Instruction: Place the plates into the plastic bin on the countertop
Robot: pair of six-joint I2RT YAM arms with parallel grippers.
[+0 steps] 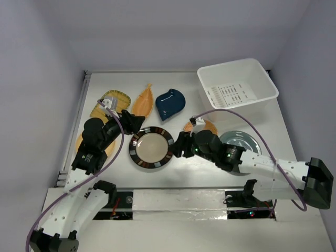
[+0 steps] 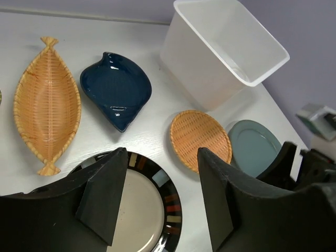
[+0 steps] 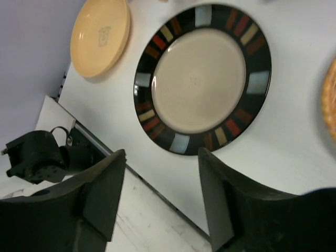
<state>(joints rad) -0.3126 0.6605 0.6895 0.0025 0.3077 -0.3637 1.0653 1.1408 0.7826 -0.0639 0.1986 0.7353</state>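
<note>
Down at the bottom of the overhead view sit the two arm bases [image 1: 252,189]. Just above them the cream plate with the dark striped rim [image 1: 151,148] lies flat on the countertop [image 1: 220,170], boxed in: left gripper [image 1: 134,123] at its upper-left edge, right gripper [image 1: 181,144] at its right edge. The plastic bin [image 1: 268,79] is way off at upper right, so the right arm looks nearer for the carry. In the left wrist view the fingers [image 2: 105,194] are spread with nothing gripped, and the striped rim sits low in frame. Right wrist view, same deal: jaws apart and empty, with the round plate and its coloured rim blocks at upper centre, beyond the fingertips.
</note>
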